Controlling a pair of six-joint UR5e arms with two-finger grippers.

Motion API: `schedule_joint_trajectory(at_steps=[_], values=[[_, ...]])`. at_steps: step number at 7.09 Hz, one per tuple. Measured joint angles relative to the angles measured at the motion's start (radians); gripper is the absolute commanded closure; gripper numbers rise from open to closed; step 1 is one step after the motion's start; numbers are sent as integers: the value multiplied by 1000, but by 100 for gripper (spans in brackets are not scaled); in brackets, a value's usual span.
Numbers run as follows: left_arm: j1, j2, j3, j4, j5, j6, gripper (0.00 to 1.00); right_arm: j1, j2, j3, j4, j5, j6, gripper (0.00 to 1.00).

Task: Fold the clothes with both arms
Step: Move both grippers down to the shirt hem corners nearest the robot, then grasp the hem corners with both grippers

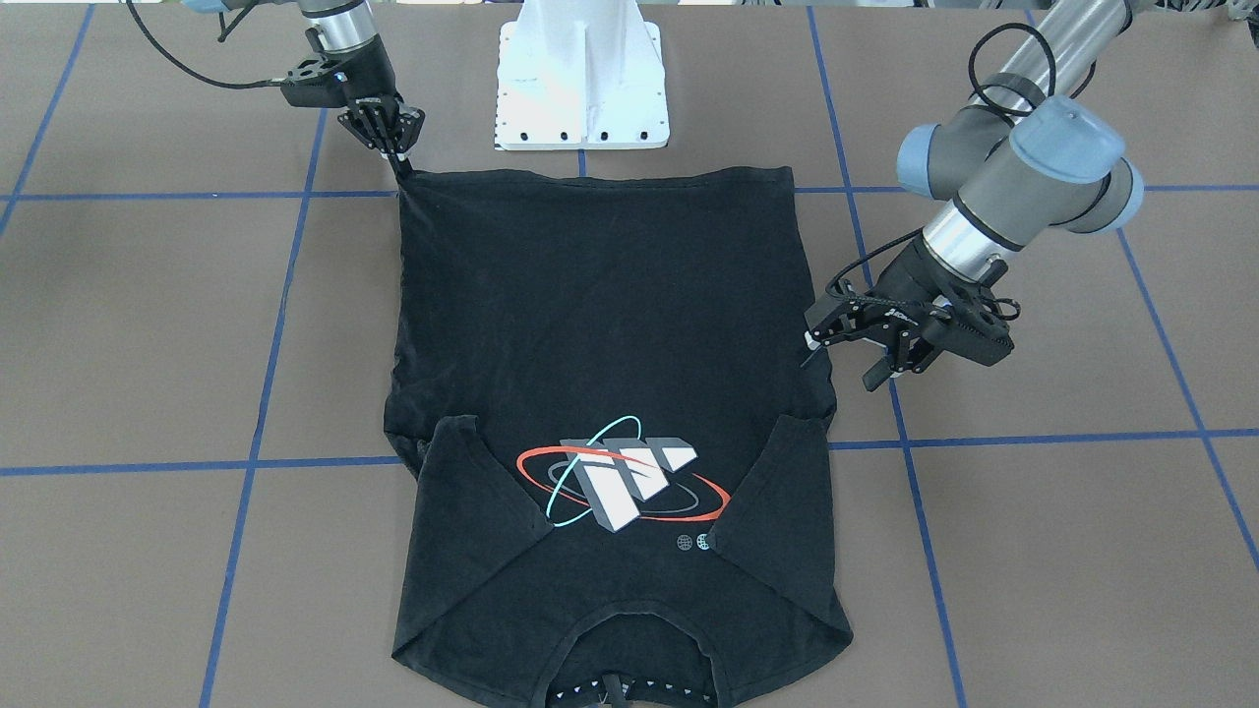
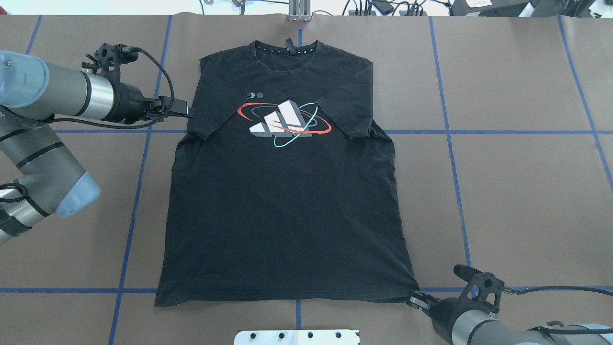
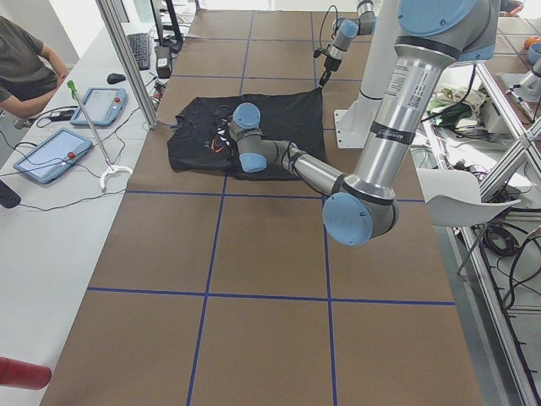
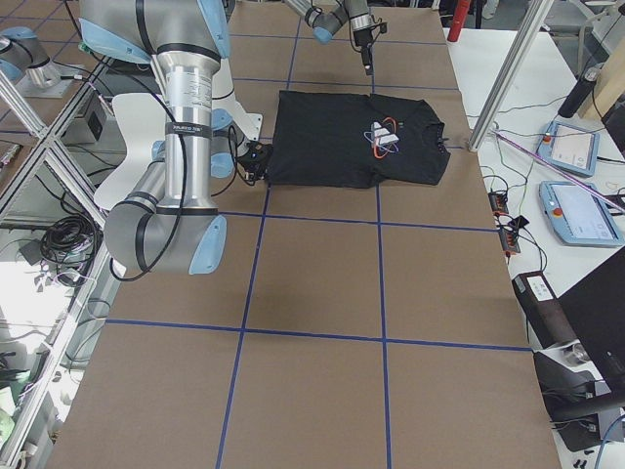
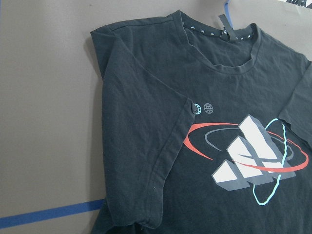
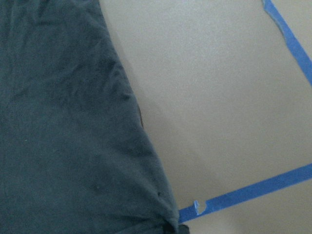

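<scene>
The black T-shirt (image 2: 287, 215) lies flat and logo up, its collar on the far side from the robot's base. Both sleeves are folded inward over the chest beside the white and grey logo (image 1: 629, 477). My right gripper (image 1: 401, 157) is down at the hem corner nearest the base, with its fingers closed to a point on the cloth. In the right wrist view that corner (image 6: 168, 222) runs off the bottom edge. My left gripper (image 1: 843, 360) is open, raised beside the shirt's side edge just below the folded sleeve. In the left wrist view the sleeve (image 5: 146, 146) shows but no fingers.
The white pedestal base (image 1: 582, 88) stands just behind the hem. Blue tape lines (image 2: 450, 132) grid the brown table. In the exterior left view a side bench holds tablets (image 3: 51, 152), with a person (image 3: 25, 59) seated there.
</scene>
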Motion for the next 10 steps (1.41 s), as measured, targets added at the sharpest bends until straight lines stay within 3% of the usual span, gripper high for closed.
schedule_joint_trajectory(at_steps=[4,7,10], values=[[230,276,-287,1,212,-232,1,-2,-25,35,13,49,0,100],[517,406,-365,2,451,-427,2,-3,-24,38,16,60,1,100],[701,480,-384,3,572,-572,18,-3,-23,39,16,60,1,100]])
